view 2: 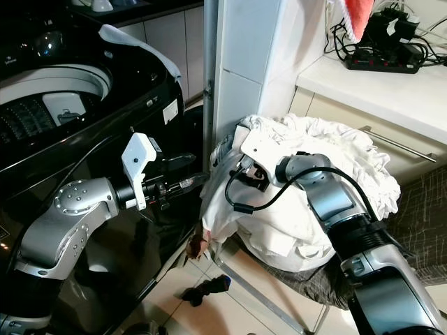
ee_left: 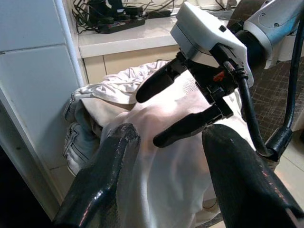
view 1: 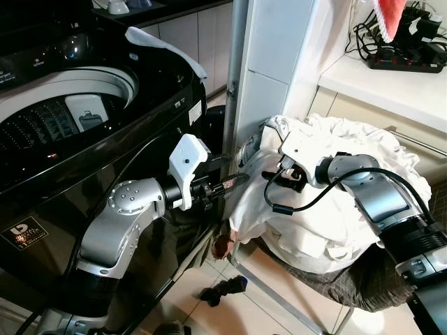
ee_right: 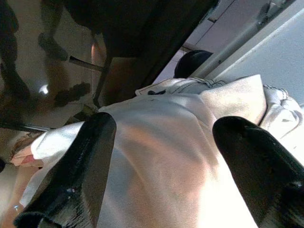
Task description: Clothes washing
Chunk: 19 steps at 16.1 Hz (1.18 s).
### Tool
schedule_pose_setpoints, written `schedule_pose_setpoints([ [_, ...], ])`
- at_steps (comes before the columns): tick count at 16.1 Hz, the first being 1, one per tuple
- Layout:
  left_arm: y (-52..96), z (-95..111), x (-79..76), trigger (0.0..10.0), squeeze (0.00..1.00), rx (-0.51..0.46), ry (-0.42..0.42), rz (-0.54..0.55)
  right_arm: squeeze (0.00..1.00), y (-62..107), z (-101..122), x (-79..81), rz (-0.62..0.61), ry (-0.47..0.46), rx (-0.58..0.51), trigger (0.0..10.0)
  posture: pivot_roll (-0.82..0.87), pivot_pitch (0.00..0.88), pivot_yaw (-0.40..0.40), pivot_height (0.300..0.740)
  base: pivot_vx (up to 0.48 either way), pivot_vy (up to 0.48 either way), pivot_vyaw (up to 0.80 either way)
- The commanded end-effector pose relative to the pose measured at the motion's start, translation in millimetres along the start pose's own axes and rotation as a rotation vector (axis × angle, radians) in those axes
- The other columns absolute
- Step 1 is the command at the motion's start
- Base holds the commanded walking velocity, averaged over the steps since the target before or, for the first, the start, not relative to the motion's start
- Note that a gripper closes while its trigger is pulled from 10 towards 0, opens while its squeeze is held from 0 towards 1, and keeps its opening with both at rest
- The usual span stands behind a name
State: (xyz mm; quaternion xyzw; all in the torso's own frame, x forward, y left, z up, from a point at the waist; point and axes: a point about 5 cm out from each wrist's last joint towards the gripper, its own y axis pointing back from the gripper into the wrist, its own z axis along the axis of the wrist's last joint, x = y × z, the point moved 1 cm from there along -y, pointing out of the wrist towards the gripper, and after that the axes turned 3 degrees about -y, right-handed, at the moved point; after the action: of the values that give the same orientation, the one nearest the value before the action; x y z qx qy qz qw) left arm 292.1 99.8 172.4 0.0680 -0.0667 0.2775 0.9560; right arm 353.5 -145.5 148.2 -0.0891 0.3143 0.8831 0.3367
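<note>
Two open pincers over half-buried chair (view 1: 363,289)

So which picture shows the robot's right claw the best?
The left wrist view. It looks straight across at the right gripper, so both black fingers show, spread open above the white clothes. The eye views show it smaller and partly tucked against the pile. The right wrist view shows two blurry fingers up close.

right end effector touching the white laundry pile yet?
Cannot tell. In the left wrist view the right end effector is open, its fingers over the white laundry pile; neither contact nor a gap shows plainly.
</note>
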Motion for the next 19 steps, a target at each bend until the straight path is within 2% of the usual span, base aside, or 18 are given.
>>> schedule_pose_setpoints([
  [1,0.6,2.0,-0.2,10.0,0.00,0.004,-0.015,-0.001,1.00,0.7,6.4,-4.3,0.011,0.030,-0.002,10.0,0.06,0.000,-0.042,0.740,0.000,0.000,0.00],
  [5,0.0,0.8,-2.3,10.0,0.00,0.011,-0.011,-0.022,1.00,-0.3,3.8,0.2,0.049,0.014,0.010,10.0,0.05,0.000,-0.038,0.740,0.000,0.000,0.00],
  [7,-0.2,0.1,-2.6,10.0,0.00,0.016,-0.011,-0.026,1.00,-2.7,-4.9,3.4,0.039,0.062,0.065,10.0,0.05,0.000,-0.036,0.740,0.000,0.000,0.00],
  [8,-0.4,-0.2,-2.9,10.0,0.00,0.019,-0.011,-0.030,0.11,-4.2,-12.2,6.1,0.051,0.090,0.101,10.0,0.05,0.000,-0.035,0.740,0.000,0.000,0.00],
  [9,-0.5,-0.5,-2.9,10.0,0.00,0.020,-0.011,-0.030,0.00,-4.9,-14.9,7.3,0.058,0.095,0.112,10.0,0.05,0.000,-0.035,0.740,0.000,0.000,0.00],
  [13,-1.1,-0.5,-1.9,10.0,0.00,0.021,-0.013,-0.023,0.00,-6.2,-32.6,10.4,0.059,0.129,0.176,10.0,0.05,0.000,-0.038,0.740,0.000,0.000,0.00],
  [14,-0.9,-0.6,-1.7,10.0,0.00,0.023,-0.013,-0.021,0.00,-6.3,-37.1,12.5,0.071,0.122,0.187,9.1,0.05,0.000,-0.038,0.740,0.000,0.000,0.00],
  [15,-0.7,-0.6,-1.3,10.0,0.00,0.024,-0.014,-0.020,0.00,-6.2,-39.0,13.9,0.079,0.111,0.188,4.2,0.06,0.000,-0.038,0.740,0.000,0.000,0.00],
  [16,-0.7,-0.6,-1.2,10.0,0.00,0.025,-0.015,-0.019,0.00,-6.3,-39.4,14.3,0.082,0.107,0.187,4.2,0.06,0.000,-0.038,0.740,0.000,0.000,0.00],
  [17,-0.6,-0.7,-1.1,10.0,0.00,0.025,-0.015,-0.020,0.00,-6.2,-40.2,14.6,0.083,0.103,0.187,0.6,0.06,0.000,-0.035,0.740,0.000,0.000,0.00],
  [18,-0.7,-0.8,-1.1,10.0,0.00,0.026,-0.015,-0.021,0.00,-5.7,-42.8,15.5,0.093,0.098,0.196,0.0,0.06,0.000,-0.035,0.740,0.000,0.000,0.00],
  [19,-1.0,-0.8,-1.0,10.0,0.00,0.027,-0.016,-0.022,0.00,-4.6,-46.5,15.8,0.100,0.095,0.210,0.0,0.05,0.000,-0.033,0.740,0.000,0.000,0.00],
])
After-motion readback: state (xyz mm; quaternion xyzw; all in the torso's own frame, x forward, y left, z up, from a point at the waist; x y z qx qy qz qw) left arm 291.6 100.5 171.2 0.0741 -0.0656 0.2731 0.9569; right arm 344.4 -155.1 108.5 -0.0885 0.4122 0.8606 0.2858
